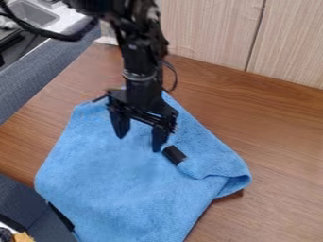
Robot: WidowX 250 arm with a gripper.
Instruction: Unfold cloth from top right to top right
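A robot arm (pixel 140 61) holds its empty jaws apart above a blue cloth (pixel 101 175) on the wooden tabletop (pixel 284 203), apparently at the grasping step, which calls for pinching the folded corner (pixel 211 163) and drawing it outward.

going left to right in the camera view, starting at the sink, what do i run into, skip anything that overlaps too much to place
sink → tool over the cloth → black tab just right of its tips → turned-over part of the blue cloth
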